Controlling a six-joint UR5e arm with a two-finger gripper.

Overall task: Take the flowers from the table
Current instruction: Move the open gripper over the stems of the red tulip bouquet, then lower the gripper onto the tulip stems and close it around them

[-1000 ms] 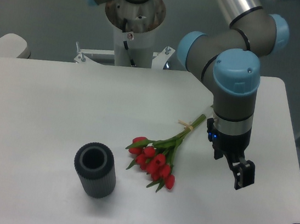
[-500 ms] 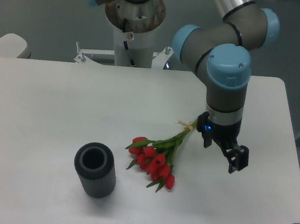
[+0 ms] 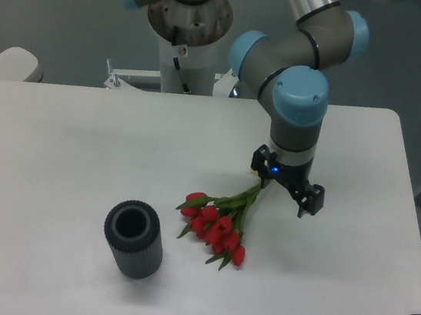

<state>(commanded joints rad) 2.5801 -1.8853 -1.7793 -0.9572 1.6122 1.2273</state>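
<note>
One bunch of flowers (image 3: 217,224) lies flat on the white desk (image 3: 56,153), near the middle and a little toward the front edge. Its long axis runs on a diagonal: the red heads point toward the front-left, in the direction of the vase (image 3: 134,238), and the green stems run up and back to the right, away from the vase. The heads are clustered in a loose clump; about ten red blooms can be made out, though some overlap and an exact count is uncertain. Green leaves spread among them.

One dark grey ribbed vase stands upright on the desk, to the left of the heads and apart from them, with its open mouth facing up.

One gripper (image 3: 287,188) hangs from the grey and blue arm (image 3: 298,107) directly over the stem end of the bunch, on the far side of the flowers from the vase. Its two dark fingers (image 3: 312,200) are spread apart, released, with nothing clamped between them. The stem tips disappear behind the gripper, but it is well above them and does not touch them.

The arm's mounting column (image 3: 185,41) stands behind the far edge of the desk.
</note>
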